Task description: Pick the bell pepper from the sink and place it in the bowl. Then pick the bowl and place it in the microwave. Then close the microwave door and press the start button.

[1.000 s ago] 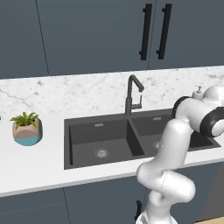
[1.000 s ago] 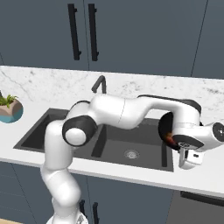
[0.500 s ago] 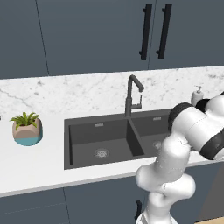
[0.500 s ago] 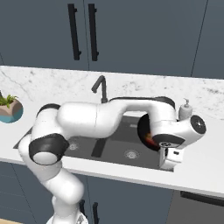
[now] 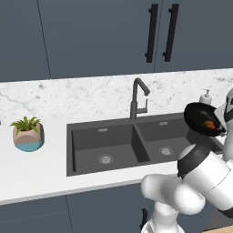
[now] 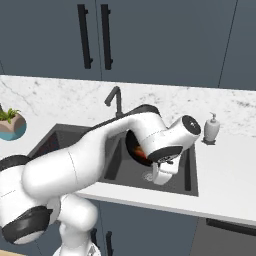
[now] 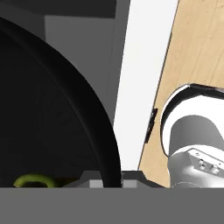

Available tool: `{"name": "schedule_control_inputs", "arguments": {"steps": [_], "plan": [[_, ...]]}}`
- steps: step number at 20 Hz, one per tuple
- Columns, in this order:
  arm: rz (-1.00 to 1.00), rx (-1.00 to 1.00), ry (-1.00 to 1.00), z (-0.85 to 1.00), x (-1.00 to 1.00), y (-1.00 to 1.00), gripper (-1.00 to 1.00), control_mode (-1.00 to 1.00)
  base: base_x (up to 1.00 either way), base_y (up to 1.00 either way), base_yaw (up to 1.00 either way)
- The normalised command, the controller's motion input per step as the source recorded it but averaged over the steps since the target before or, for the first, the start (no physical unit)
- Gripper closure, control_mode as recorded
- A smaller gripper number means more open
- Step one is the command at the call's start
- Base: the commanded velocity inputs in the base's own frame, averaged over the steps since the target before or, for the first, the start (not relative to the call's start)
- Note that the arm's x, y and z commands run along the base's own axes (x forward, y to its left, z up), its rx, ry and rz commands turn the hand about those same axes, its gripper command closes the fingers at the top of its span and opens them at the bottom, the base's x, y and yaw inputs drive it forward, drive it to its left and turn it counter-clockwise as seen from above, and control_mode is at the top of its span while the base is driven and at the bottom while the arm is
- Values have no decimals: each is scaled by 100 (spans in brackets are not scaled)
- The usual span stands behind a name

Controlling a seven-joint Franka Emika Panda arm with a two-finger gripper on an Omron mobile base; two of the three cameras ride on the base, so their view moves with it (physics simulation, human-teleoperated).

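Note:
The black bowl point(image 5: 200, 117) hangs tilted in the air over the right basin of the dark sink point(image 5: 91, 136), its inside turned toward the left base camera. The orange bell pepper point(image 5: 209, 124) lies inside it. In the right base view the bowl point(image 6: 133, 144) and bell pepper point(image 6: 141, 150) peek out behind the white hand, above the sink point(image 6: 112, 170). My gripper point(image 7: 111, 180) is shut on the bowl's rim point(image 7: 98, 127), and the bell pepper's green stem point(image 7: 33, 180) shows at the bottom. The microwave and its door are out of view.
A dark faucet point(image 5: 136, 98) rises behind the sink. A soap dispenser point(image 6: 212, 128) stands on the marble counter at the sink's right, and a potted plant point(image 5: 28, 134) at its left. Dark cabinets with black handles point(image 5: 161, 32) hang above.
The arm has swung the bowl with the pepper leftward, from over the counter right of the sink to above the right basin. The grip has stayed shut.

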Motion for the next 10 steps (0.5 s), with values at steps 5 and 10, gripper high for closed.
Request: {"name": "schedule_control_inputs", "arguments": {"steps": [5, 10], "plan": [[5, 0, 2, 23, -29, 87, 100, -100, 0, 0, 0], [2, 0, 0, 36, -33, 58, 100, -100, 0, 0, 0]]}}
